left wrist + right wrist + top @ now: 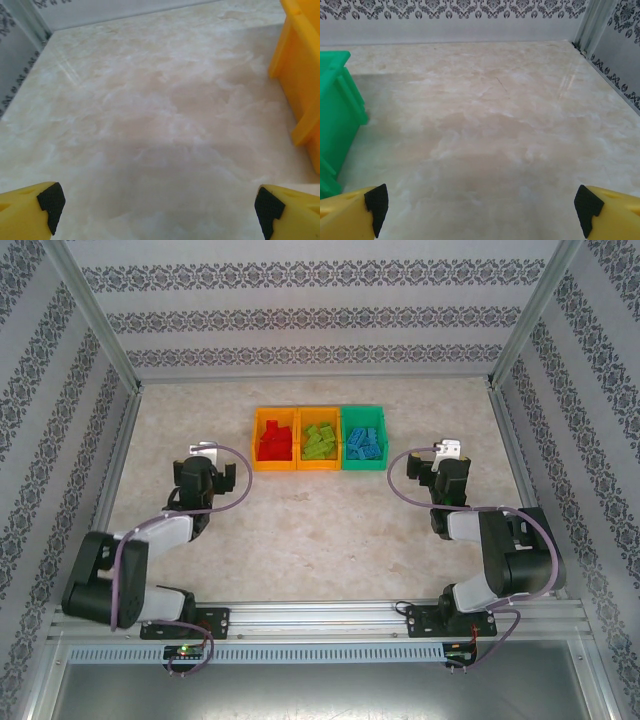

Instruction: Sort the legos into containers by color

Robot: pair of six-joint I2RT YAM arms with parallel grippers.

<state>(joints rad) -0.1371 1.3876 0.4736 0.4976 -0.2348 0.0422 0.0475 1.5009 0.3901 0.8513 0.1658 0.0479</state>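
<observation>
Marbled table beneath us, our left pincer and right pincer hang spread and empty, while near the far edge the legos lie colour-sorted in the containers, so we judge sorting finished, needing only a check.

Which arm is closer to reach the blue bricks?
Right. The right gripper, open and empty, sits nearest the green bin holding the blue legos; the left gripper is beyond both orange bins.
</observation>
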